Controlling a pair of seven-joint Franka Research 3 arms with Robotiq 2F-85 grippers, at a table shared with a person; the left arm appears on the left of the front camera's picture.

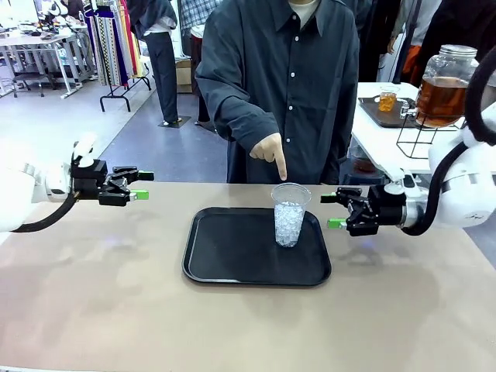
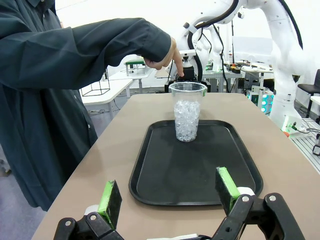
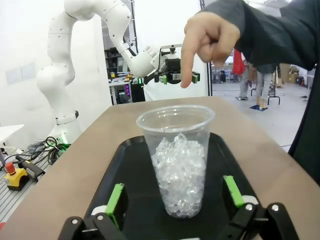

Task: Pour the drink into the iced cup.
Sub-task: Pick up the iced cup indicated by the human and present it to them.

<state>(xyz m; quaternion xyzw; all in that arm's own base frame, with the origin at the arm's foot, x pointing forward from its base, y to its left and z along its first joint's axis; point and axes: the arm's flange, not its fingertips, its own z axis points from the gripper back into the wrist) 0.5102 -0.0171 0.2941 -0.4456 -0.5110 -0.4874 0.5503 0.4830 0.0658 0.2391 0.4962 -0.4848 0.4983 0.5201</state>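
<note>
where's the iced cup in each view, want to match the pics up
Front view: iced cup right of centre, on the black tray's right part.
Left wrist view: upper centre, toward the tray's far end.
Right wrist view: centre, close up, on the tray.
Shared landmark: the person's hand, one finger pointing down above the cup.

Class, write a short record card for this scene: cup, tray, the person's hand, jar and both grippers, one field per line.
cup: clear, upright, part-filled with ice, on the tray's far right part
tray: black, mid-table
hand: index finger pointing down just above the cup
jar: amber drink inside, metal lid, on a wire stand at far right
left gripper: open, empty, left of tray
right gripper: open, empty, right of cup, apart from it
</note>
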